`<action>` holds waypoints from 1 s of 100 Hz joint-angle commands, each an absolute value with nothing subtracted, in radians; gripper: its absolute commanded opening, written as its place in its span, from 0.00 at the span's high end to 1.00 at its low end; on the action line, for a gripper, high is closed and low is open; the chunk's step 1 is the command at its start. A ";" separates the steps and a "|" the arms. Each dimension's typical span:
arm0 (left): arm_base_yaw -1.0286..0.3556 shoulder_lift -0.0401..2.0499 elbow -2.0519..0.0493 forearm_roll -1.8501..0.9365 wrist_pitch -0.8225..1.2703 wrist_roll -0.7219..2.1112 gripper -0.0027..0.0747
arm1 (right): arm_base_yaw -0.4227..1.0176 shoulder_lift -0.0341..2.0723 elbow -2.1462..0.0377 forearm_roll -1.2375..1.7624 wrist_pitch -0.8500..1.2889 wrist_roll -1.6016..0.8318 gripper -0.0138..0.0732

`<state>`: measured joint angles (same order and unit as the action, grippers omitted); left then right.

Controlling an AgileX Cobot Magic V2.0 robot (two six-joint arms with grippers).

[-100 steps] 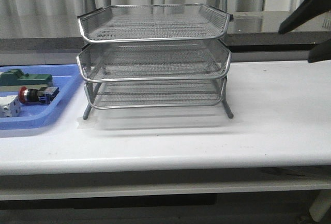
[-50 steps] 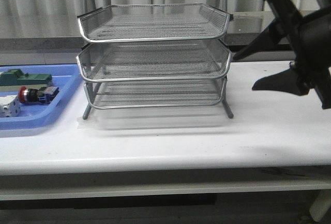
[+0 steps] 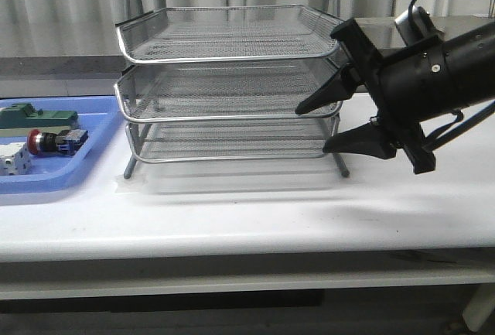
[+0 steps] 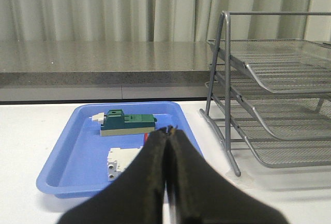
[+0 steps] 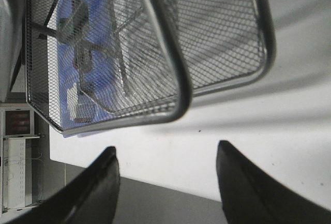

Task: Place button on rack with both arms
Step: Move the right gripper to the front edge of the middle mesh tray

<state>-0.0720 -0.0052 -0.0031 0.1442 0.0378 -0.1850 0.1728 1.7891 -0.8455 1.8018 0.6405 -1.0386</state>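
- The right claw [image 3: 315, 127] is reaching in from the rack's [image 3: 230, 80] right side, now much closer to it than half a second ago, when it was hanging well off to the right.
- Its fingers [image 3: 352, 141] are spreading wide (one above the other), tips just beside the rack's front right corner, level with the middle and bottom trays.
- The button [image 3: 54, 141] is lying on its side in the blue tray [image 3: 54, 176], left of the rack, between a green block [image 3: 39, 116] and a white block [image 3: 13, 158].
- The left claw [image 4: 168, 133] is hovering near that tray with its fingers pressing together, holding nothing.
- The rack is standing on the white worktop [image 3: 309, 203].
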 commanded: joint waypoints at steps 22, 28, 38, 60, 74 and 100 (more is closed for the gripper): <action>-0.079 -0.037 0.053 0.137 -0.044 -0.195 0.99 | 0.173 1.808 -0.968 1.937 0.700 -1.053 0.34; -0.079 -0.037 0.053 0.137 -0.044 -0.195 0.99 | 0.173 1.821 -0.981 1.937 0.701 -1.053 0.34; -0.079 -0.037 0.053 0.137 -0.044 -0.195 0.99 | 0.173 1.828 -0.996 1.937 0.701 -1.053 0.34; -0.079 -0.037 0.053 0.137 -0.044 -0.195 0.99 | 0.173 1.828 -1.001 1.937 0.672 -1.053 0.42; -0.079 -0.037 0.053 0.137 -0.044 -0.195 0.99 | 0.173 1.828 -1.001 1.937 0.665 -1.053 0.63; -0.079 -0.037 0.053 0.137 -0.044 -0.195 0.99 | 0.173 1.828 -0.998 1.933 0.668 -1.053 0.76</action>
<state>-0.0720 -0.0052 -0.0031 0.1442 0.0378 -0.1850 0.1729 1.8731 -0.9712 1.8156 0.6240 -1.0253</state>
